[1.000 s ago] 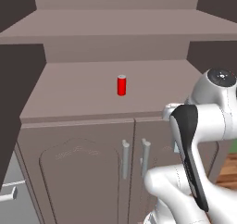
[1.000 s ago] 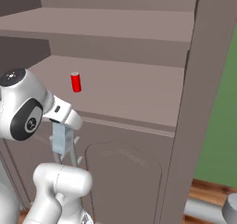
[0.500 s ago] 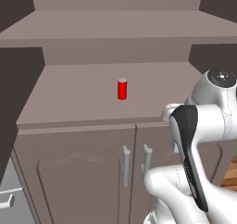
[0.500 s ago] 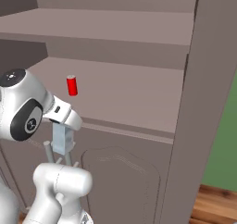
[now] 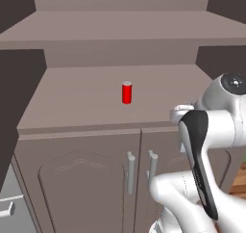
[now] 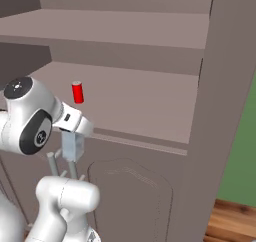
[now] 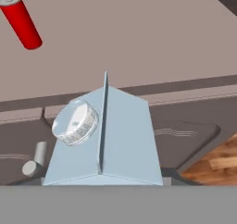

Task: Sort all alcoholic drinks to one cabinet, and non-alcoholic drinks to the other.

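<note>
Below the counter's (image 5: pixel 72 102) front edge, the gripper (image 6: pixel 71 158) is holding a pale-blue carton (image 7: pixel 104 137) with a round cap, jaws closed against its sides. Further back, a small red can (image 5: pixel 127 92) is standing upright on the counter above closed cabinet doors (image 5: pixel 79 186).

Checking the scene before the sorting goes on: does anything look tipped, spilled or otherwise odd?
Nothing stands out. The red can stands upright on the counter, with no spill near it. The claw holds a pale-blue carton above the shut cabinet doors.
</note>
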